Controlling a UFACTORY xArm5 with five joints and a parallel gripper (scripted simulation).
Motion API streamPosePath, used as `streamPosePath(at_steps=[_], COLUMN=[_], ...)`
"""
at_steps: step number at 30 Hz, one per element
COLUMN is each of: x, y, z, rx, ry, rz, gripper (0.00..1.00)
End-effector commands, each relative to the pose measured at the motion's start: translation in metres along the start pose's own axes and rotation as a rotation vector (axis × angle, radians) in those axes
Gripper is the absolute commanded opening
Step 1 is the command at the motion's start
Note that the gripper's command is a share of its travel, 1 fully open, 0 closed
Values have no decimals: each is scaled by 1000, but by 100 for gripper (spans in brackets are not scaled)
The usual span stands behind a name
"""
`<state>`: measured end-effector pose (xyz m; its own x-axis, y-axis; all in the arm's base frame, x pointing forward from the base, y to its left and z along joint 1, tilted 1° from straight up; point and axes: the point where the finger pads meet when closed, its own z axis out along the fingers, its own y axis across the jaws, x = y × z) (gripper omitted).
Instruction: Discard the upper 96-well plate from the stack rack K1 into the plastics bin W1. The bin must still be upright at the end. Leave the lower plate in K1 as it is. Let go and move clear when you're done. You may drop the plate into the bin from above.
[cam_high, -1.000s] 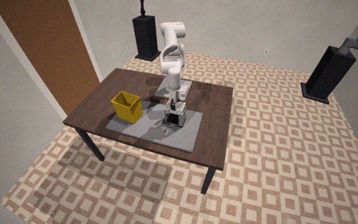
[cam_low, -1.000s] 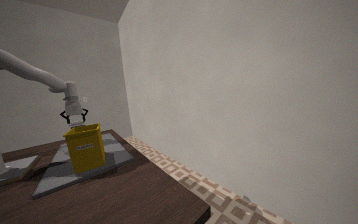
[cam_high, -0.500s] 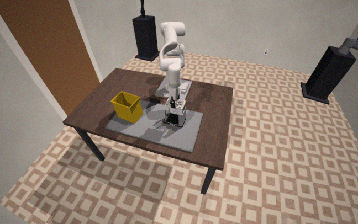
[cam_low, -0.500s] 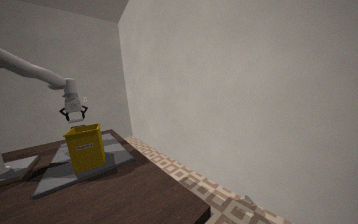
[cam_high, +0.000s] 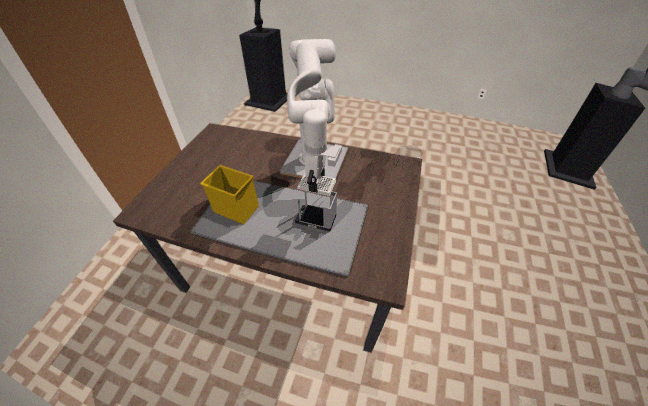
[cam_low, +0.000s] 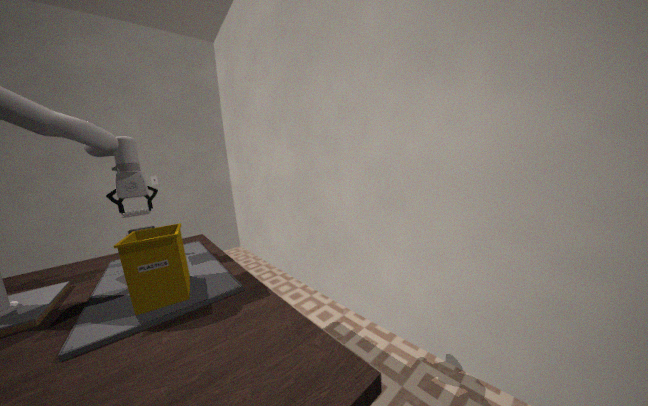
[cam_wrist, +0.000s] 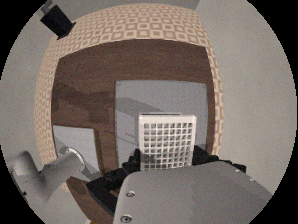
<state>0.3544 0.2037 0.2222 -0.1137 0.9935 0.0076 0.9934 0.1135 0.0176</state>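
My gripper (cam_high: 316, 183) (cam_low: 134, 208) (cam_wrist: 167, 156) is shut on the white 96-well plate (cam_high: 325, 188) (cam_low: 135, 213) (cam_wrist: 166, 137), gripping it across its width. It holds the plate level in the air, a little above the stack rack K1 (cam_high: 332, 212), whose top edge shows behind the bin in the exterior view (cam_low: 141, 229). The inside of the rack is dark, so I cannot make out the lower plate. The yellow plastics bin W1 (cam_high: 230, 194) (cam_low: 155, 270) stands upright on the grey mat (cam_high: 280, 245) (cam_low: 100, 330), to the left of the rack in the top view.
The mat lies on a dark wooden table (cam_high: 240, 145) (cam_low: 225, 360). The arm's grey base plate (cam_high: 292, 162) (cam_low: 30, 300) sits behind the rack. Black pedestals (cam_high: 262, 65) (cam_high: 592, 132) stand on the floor, away from the table.
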Motion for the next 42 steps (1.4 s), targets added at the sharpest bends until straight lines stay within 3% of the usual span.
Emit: streamPosePath(at_steps=[1,18,31,35,42], x=[0,0,0,-13,-29], y=[1,1,1,3,5], z=[-8,-33,-33,-33,-32], rx=[-3,-3,-3,-4,-4], ry=[2,2,2,1,0], rz=[0,0,0,128,128], gripper=[0,0,0,0,0])
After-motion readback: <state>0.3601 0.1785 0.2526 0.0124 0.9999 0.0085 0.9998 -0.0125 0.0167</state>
